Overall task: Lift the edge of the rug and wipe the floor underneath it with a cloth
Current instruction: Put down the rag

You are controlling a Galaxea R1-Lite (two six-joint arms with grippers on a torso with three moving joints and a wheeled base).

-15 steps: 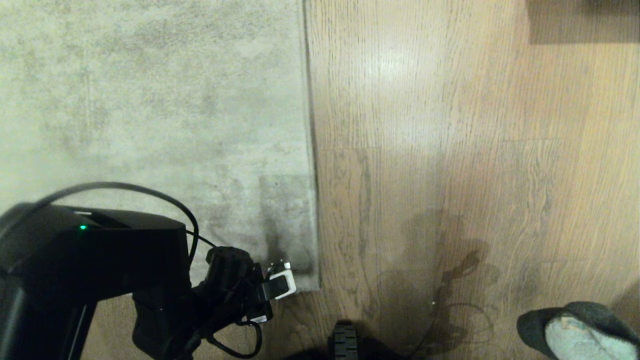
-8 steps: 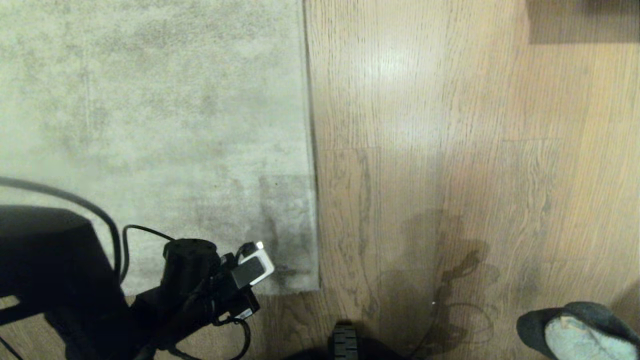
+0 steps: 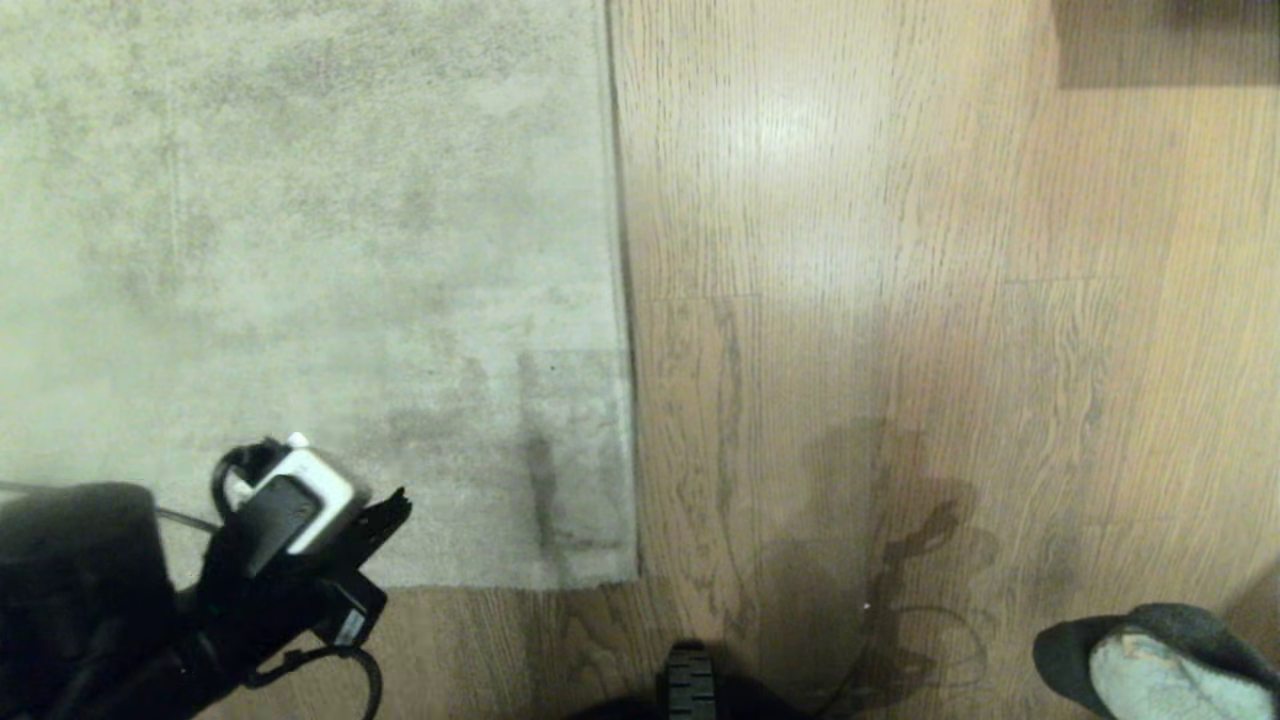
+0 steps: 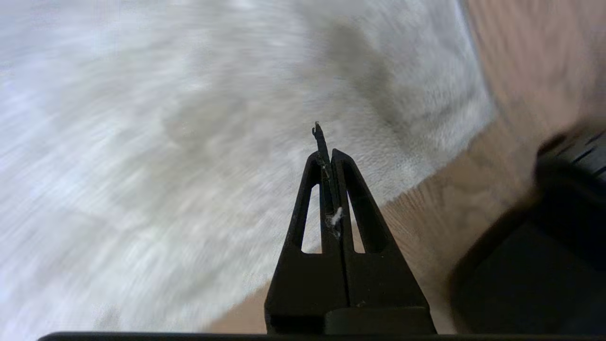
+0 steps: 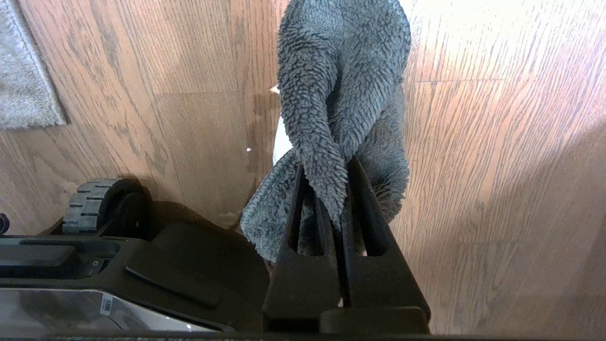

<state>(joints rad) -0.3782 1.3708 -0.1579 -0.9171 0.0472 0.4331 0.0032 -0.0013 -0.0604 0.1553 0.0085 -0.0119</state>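
The pale grey rug point(image 3: 300, 250) lies flat on the wood floor point(image 3: 900, 300). The rug edge point(image 3: 622, 400) runs straight down to a corner point(image 3: 630, 575). My left gripper point(image 3: 398, 503) hovers over the rug's near border, left of that corner, shut with nothing in it. In the left wrist view its fingertips point(image 4: 326, 151) are pressed together above the rug point(image 4: 189, 142). My right gripper point(image 5: 326, 163) is shut on the dark grey cloth point(image 5: 341, 71), which drapes past the fingers above bare floor point(image 5: 497, 142). In the head view the cloth point(image 3: 1140, 665) shows at the lower right, pale side up.
My base and one of its wheels point(image 5: 94, 203) sit close behind the rug corner point(image 5: 23, 94). The wheel point(image 3: 690, 685) also shows at the head view's bottom edge. A dark shape point(image 3: 1165, 40) lies at the far right on the floor.
My left arm has swung left and back from the rug corner, over the rug's near border. The rug stays flat. The cloth and right arm have not moved.
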